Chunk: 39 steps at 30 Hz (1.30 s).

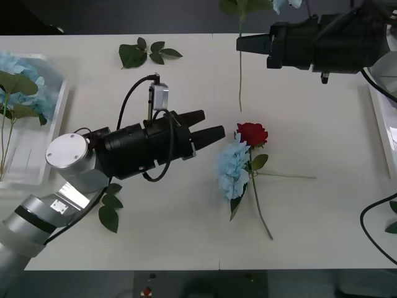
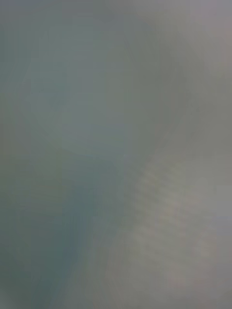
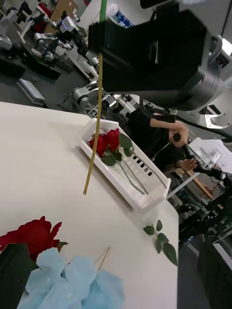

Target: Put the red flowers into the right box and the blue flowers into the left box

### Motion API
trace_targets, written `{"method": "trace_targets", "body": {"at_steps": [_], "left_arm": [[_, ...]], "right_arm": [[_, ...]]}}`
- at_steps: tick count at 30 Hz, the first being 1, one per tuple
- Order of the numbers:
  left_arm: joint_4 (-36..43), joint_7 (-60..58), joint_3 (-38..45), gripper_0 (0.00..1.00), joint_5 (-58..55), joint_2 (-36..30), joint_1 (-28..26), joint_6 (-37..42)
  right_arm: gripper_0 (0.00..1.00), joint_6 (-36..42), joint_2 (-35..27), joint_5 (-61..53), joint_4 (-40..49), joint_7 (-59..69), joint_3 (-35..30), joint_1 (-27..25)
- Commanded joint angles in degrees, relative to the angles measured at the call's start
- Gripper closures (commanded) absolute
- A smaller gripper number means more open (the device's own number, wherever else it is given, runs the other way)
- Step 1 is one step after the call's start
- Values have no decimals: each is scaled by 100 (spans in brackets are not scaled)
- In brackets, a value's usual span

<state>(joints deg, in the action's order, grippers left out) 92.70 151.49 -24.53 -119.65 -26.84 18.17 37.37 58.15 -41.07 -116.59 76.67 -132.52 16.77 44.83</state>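
Note:
A red flower [image 1: 252, 133] and a blue flower [image 1: 234, 169] lie side by side at the table's middle, stems crossing; both also show close up as the red flower [image 3: 30, 235] and the blue flower [image 3: 72, 285]. My left gripper [image 1: 208, 126] hovers open just left of them, empty. My right gripper [image 1: 239, 42] is raised at the back, shut on the thin stem [image 1: 240, 81] of a flower whose pale blue bloom [image 1: 282, 5] is cut off by the top edge. The left box [image 1: 59, 118] holds blue flowers [image 1: 22, 81]. The right box [image 3: 145, 200] holds red flowers [image 3: 104, 142].
Loose leaf sprigs [image 1: 110, 210] lie at the back [image 1: 146, 53], beside my left arm and at the table's right edge [image 1: 392, 225]. The right box's rim [image 1: 377, 118] shows at the far right. A cable [image 1: 372, 230] loops near the right front.

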Motion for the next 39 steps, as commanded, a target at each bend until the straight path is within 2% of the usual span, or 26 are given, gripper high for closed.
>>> {"method": "trace_targets", "body": {"at_steps": [1, 17, 18, 19, 23, 24, 39], "left_arm": [[-94, 196, 151, 0, 311, 284, 179, -160], [-261, 214, 151, 0, 935, 873, 653, -793], [-252, 214, 151, 9, 935, 882, 662, -793], [-252, 214, 151, 24, 943, 882, 662, -802], [-261, 223, 151, 96, 943, 873, 671, -793], [-252, 223, 151, 100, 952, 873, 671, -793], [-261, 29, 151, 100, 952, 829, 662, -766]], "right_arm": [[100, -32, 266, -83, 190, 156, -95, 52], [100, 100, 539, -100, 225, 429, -68, 61], [100, 100, 539, -100, 234, 437, -77, 61], [100, 100, 539, -92, 225, 446, -68, 61], [100, 100, 556, -92, 234, 464, -68, 61], [100, 100, 547, -92, 225, 472, -68, 52], [100, -23, 547, -92, 234, 490, -33, 52]]}}
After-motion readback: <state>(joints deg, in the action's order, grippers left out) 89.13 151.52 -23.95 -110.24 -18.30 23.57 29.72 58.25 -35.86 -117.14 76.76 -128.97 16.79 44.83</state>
